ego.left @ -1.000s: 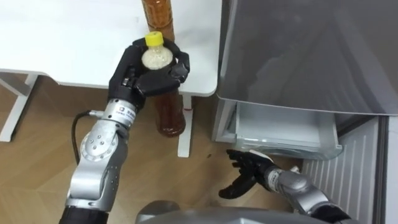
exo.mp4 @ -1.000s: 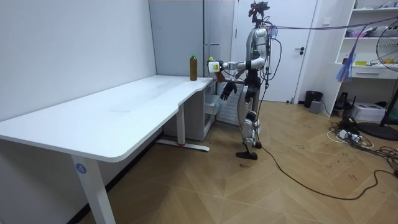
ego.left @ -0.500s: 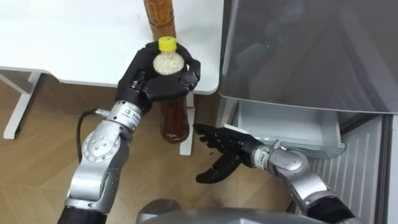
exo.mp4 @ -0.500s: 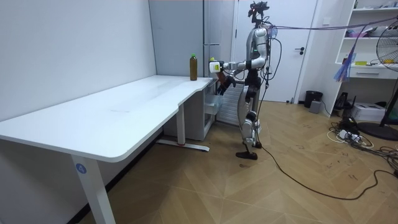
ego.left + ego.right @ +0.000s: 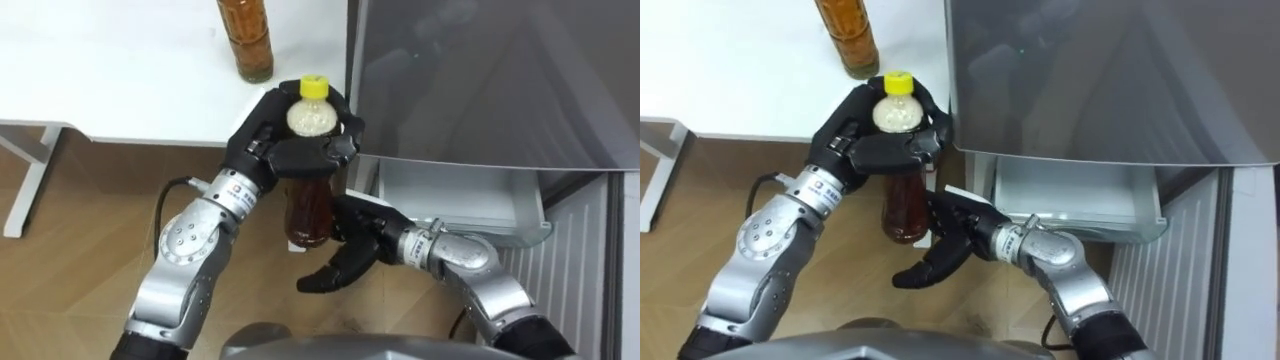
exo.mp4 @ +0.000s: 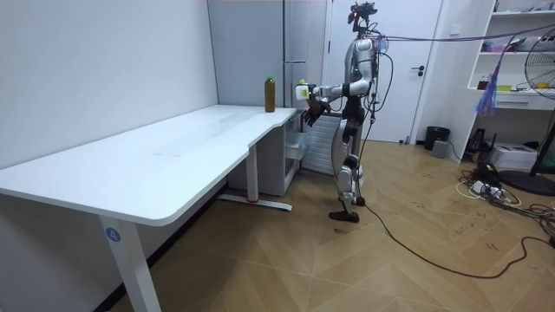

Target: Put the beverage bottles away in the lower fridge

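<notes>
One bottle (image 5: 309, 205) is in transit – the step in hand is carrying it to the fridge (image 5: 480, 80). Nearest, in front of the fridge, the right hand (image 5: 350, 252) is spread open beside the bottle's base and grips nothing; contact cannot be confirmed. The left hand (image 5: 290, 150) is curled round the bottle's shoulder. Next move – close the right hand round the bottle's base. Farther off, left of the fridge, a second bottle (image 5: 245, 40) stands on the table (image 5: 120, 80).

The left hand (image 5: 285, 150) has carried the yellow-capped bottle (image 5: 308, 208) closer to the fridge (image 5: 480, 80). The right hand (image 5: 352, 252) has come up beside its bottom.
</notes>
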Controlling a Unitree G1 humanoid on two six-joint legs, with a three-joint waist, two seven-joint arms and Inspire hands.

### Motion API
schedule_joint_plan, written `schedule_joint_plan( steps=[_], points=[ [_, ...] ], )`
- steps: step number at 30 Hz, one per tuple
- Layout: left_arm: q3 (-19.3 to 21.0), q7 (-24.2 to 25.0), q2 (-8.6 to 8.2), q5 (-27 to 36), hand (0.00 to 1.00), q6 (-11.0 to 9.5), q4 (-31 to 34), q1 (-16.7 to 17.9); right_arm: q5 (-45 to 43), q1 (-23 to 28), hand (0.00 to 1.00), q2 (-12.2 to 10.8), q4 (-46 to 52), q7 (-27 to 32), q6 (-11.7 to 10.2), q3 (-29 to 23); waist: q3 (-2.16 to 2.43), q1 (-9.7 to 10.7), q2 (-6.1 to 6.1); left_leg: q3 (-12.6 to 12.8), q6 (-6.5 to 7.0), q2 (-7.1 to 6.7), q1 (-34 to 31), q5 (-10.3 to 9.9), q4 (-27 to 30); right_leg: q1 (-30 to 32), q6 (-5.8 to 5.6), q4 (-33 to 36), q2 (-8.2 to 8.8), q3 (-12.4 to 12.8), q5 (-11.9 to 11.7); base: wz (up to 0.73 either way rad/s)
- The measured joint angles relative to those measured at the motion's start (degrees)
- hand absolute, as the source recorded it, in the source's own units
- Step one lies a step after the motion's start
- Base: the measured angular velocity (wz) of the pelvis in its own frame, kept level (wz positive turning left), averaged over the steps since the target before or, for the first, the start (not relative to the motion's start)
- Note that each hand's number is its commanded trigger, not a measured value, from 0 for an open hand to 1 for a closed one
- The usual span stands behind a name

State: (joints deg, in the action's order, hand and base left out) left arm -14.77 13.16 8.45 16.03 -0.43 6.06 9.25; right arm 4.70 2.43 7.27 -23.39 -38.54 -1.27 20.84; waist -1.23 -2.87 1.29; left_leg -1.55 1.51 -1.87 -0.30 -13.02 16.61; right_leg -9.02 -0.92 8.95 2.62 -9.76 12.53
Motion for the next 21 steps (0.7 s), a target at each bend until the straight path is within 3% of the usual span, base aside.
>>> schedule_joint_plan(
  steps=[7, 11, 21],
  points=[
    [-1.5, 0.4, 0.13, -0.9, 1.0, 0.0, -0.1, 0.0, 1.2, -0.1, 0.0, -0.3, 0.5, -0.4, 0.2, 0.1, -0.08, 0.0, -0.35, 0.3, 0.01, 0.11, -0.3, 0.0, 0.1, 0.9, -0.02, 1.0, 0.03, -0.3, 0.0, -0.03],
    [-2.8, 0.6, 0.76, -0.9, 1.0, 0.0, -0.8, 0.0, 6.8, -0.1, 0.0, -0.2, 0.5, -0.7, 1.5, 0.6, -0.08, 0.8, -0.32, 0.5, 0.07, 0.02, -0.2, 0.0, 0.1, 0.8, -0.02, 1.0, 0.14, -0.6, 0.0, 0.0],
    [-4.0, 1.1, 1.41, -0.5, 1.0, 0.0, -1.5, 0.0, 13.0, -0.1, 0.0, -0.1, 0.5, -0.5, 1.5, 1.5, -0.18, 1.1, -0.14, 0.6, 0.07, 0.0, 0.0, 0.0, 0.1, 0.7, -0.01, 0.9, 0.12, -0.7, 0.0, 0.0]
  ],
)
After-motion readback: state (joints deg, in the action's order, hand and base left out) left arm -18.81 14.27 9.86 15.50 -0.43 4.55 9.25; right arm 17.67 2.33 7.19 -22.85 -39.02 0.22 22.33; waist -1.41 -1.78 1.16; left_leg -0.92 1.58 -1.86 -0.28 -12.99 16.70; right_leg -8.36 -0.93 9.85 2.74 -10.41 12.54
